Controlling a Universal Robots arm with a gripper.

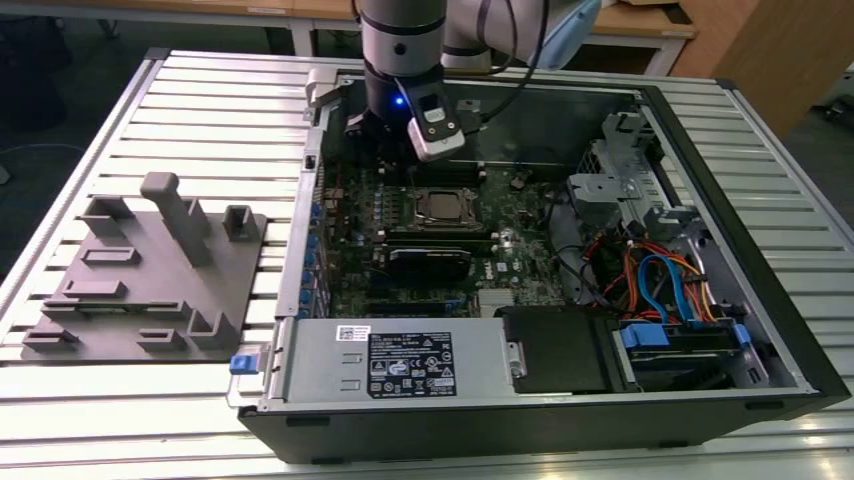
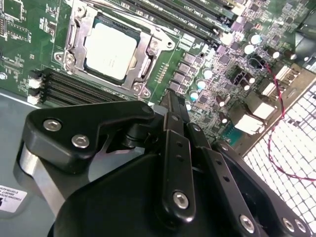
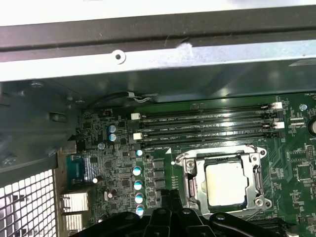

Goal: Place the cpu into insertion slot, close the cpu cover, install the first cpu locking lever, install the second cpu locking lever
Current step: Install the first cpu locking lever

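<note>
The gripper (image 2: 174,98) hangs inside the open computer case (image 1: 747,150), its fingers (image 3: 164,200) drawn together with nothing between them, tips pointing at the green motherboard (image 1: 347,250) just beside the insertion slot (image 2: 66,58). In both wrist views the fingertips stand near the socket's edge and apart from it.

The cpu (image 2: 109,51) lies in that slot, its dull silver top facing up through the square window of the cpu cover (image 2: 143,47). The cover lies flat around the chip. Thin metal levers run along the frame's sides – whether they are hooked down I cannot tell.

Long black memory slots (image 3: 207,126) run next to the socket. The case also holds a grey power supply (image 1: 400,365) at its near edge and a bundle of blue and orange cables (image 1: 667,280) toward the exterior view's right.

On the slatted table (image 1: 134,420), at the exterior view's left, sits a grey fixture tray (image 1: 147,270) with upright posts – well apart from the case's contents.
</note>
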